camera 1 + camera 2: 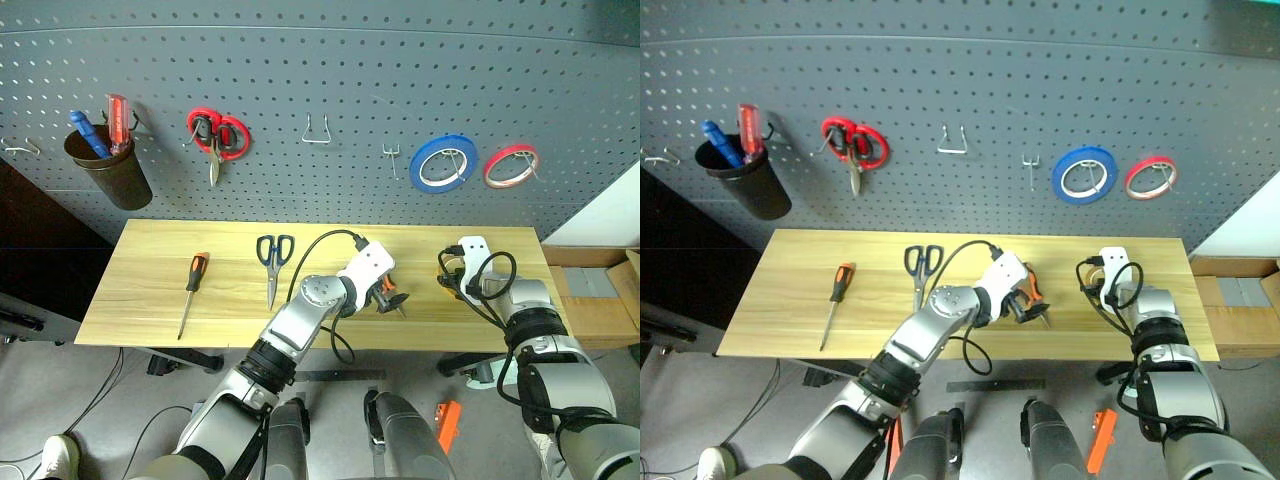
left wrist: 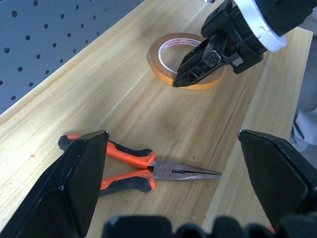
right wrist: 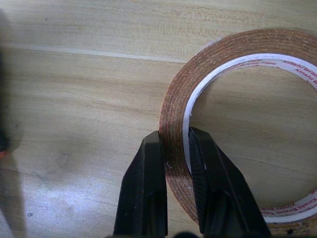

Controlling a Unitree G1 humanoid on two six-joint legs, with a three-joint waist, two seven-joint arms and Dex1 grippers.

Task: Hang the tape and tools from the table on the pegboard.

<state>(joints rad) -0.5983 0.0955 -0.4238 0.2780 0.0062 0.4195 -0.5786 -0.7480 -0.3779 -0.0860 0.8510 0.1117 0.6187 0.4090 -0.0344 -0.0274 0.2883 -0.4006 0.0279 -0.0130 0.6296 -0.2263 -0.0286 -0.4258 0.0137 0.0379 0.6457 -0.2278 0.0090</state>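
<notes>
tape [image 3: 174, 130] (flat) within right end effector [image 3: 176, 148]

left tool [image 2: 173, 188] spread, right tool [image 3: 176, 158] pinched (angled down)

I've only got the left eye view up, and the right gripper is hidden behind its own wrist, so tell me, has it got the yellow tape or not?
Observer: Yes. In the right wrist view the right gripper is shut on the yellow tape, one finger outside the ring wall, one inside.
Operator: Is the roll off the table?
Observer: It looks flat on the table in the left wrist view.
Operator: And the left gripper?
Observer: The left gripper is open, with the orange-and-black pliers lying between its fingers, not gripped.
Operator: Which way do the pliers point?
Observer: Their nose points toward the right finger, handles toward the other.
</notes>
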